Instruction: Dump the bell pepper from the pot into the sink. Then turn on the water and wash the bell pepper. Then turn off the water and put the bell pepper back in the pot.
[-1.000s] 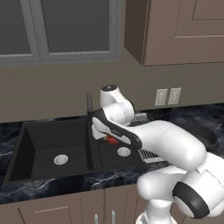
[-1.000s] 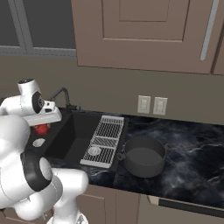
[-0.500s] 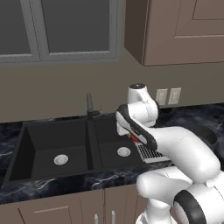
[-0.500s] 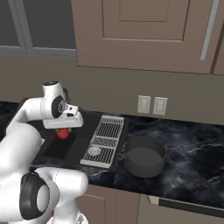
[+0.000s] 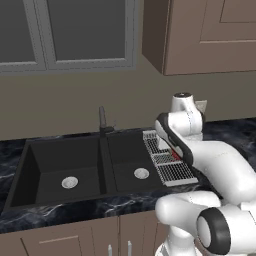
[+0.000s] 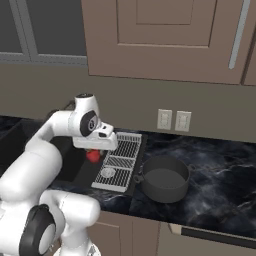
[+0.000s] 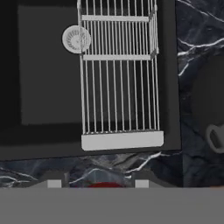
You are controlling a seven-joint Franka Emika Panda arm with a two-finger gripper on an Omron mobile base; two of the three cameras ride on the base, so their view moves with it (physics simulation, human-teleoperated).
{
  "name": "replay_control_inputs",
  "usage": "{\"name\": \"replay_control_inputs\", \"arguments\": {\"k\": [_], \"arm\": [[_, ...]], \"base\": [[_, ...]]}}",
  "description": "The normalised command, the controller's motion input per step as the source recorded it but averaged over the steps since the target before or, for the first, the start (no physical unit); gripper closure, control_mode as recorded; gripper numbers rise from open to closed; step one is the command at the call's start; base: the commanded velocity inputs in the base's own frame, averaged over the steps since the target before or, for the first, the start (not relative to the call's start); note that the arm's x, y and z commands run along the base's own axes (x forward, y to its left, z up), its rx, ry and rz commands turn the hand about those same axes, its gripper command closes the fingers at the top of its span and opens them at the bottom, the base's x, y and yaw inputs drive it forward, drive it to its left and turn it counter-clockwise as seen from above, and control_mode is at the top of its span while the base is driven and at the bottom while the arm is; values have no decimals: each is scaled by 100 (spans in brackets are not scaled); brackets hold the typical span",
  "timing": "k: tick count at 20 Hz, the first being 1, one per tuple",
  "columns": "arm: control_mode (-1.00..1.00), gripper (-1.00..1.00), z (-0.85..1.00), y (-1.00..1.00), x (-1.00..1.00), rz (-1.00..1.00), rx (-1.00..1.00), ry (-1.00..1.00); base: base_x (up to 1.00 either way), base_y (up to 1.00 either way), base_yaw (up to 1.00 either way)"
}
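As you can see, the pepper (image 6: 93, 156) hangs pinched in the gripper (image 6: 94, 151) above the right edge of the sink (image 5: 65, 160), over the wire rack (image 6: 120, 161). The pot (image 6: 164, 178) sits on the counter (image 6: 220, 185) right of the rack.

Matt black sink (image 5: 60, 160); silvery metal wire rack (image 7: 118, 70).

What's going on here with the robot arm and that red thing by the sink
The arm's gripper holds the red bell pepper in the air over the right edge of the black sink, above the wire rack. The dark pot stands empty on the marble counter further right. It looks like the pepper is being taken toward the pot.
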Motion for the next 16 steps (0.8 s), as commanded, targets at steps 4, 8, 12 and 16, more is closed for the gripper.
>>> {"name": "replay_control_inputs", "arguments": {"k": [4,8,12,16], "arm": [[-100,100,18,-77,4,-19,0,5],[-100,100,11,-79,4,-19,0,4],[-100,100,2,-79,7,-18,-1,2],[-100,100,0,-69,9,-15,-2,0]], "base": [[0,0,0],[0,0,0],[0,0,0],[0,0,0]]}}
